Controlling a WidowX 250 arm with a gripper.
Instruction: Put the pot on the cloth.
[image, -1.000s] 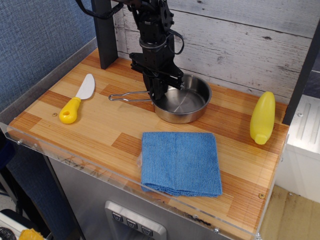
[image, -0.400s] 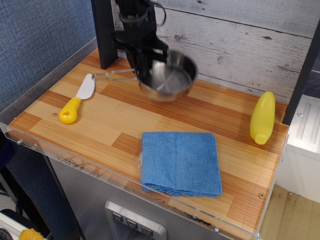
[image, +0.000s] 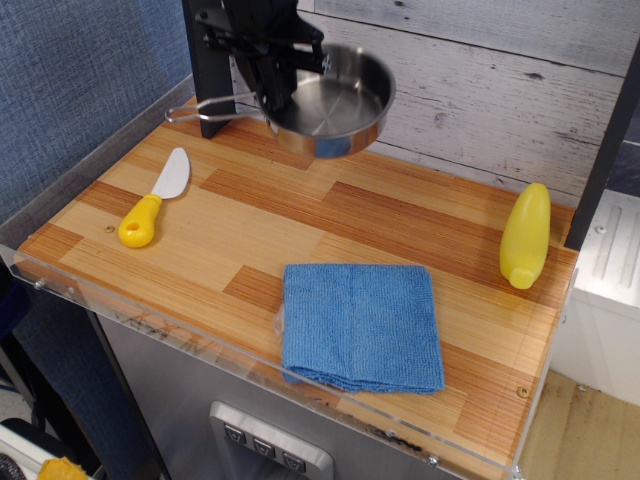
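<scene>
The shiny steel pot (image: 335, 102) hangs in the air at the back of the table, tilted, its wire-loop handle (image: 205, 108) pointing left. My black gripper (image: 275, 92) is shut on the pot's left rim, near where the handle joins. The blue cloth (image: 361, 323) lies flat near the table's front edge, well forward and to the right of the pot, with nothing on it.
A yellow-handled white knife (image: 154, 200) lies at the left. A yellow bottle (image: 526, 235) lies at the right edge. A black post (image: 208, 70) stands behind the gripper. A plank wall runs along the back. A clear lip (image: 200, 345) edges the table front.
The pot has left the table: my gripper lifted it up and to the left, and it now hangs higher than a moment ago. Cloth, knife and bottle have not moved.
</scene>
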